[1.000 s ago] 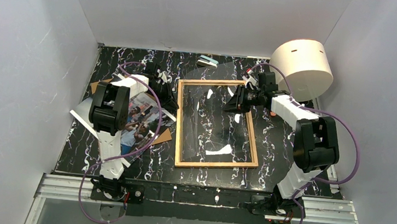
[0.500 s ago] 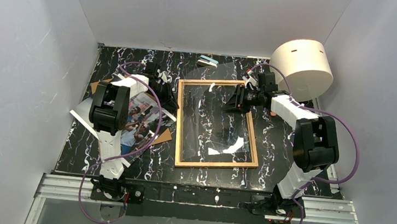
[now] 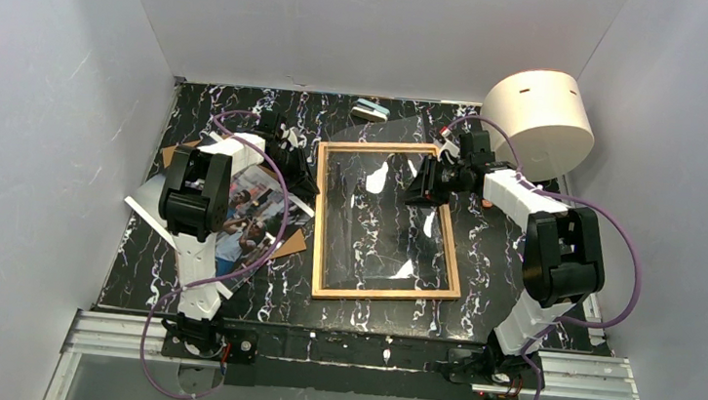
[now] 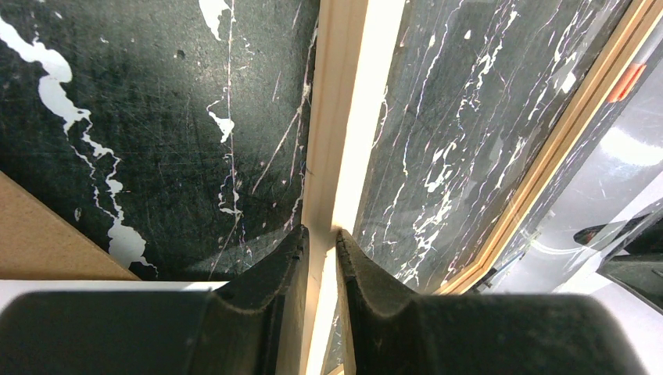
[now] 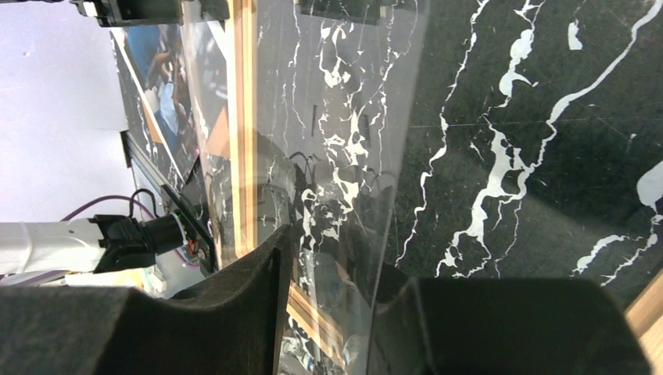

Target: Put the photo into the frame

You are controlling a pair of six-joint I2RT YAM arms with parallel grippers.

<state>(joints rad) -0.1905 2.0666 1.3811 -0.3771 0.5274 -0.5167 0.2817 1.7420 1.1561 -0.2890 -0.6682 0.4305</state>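
Observation:
The frame (image 3: 318, 246) of thin light wood lies flat mid-table. My left gripper (image 3: 313, 186) is shut on its left rail (image 4: 336, 117) near the far corner, a finger on each side (image 4: 322, 232). The clear glass pane (image 3: 383, 213) is tilted up at its far right end and overhangs the frame's far edge. My right gripper (image 3: 414, 190) straddles that raised edge; in the right wrist view the pane (image 5: 344, 94) passes between its fingers (image 5: 332, 258), which stand wider apart than the sheet. The photo (image 3: 253, 212) lies face up under the left arm, left of the frame.
A brown cardboard backing board (image 3: 292, 243) lies under the photo, with a white sheet (image 3: 144, 204) beside it. A big white cylinder (image 3: 539, 120) stands at the back right. A small flat object (image 3: 371, 110) lies at the far edge. White walls enclose the table.
The glare on the pane has shifted, so its tilt has changed in the right gripper, which has edged slightly right. The left gripper and frame have not moved.

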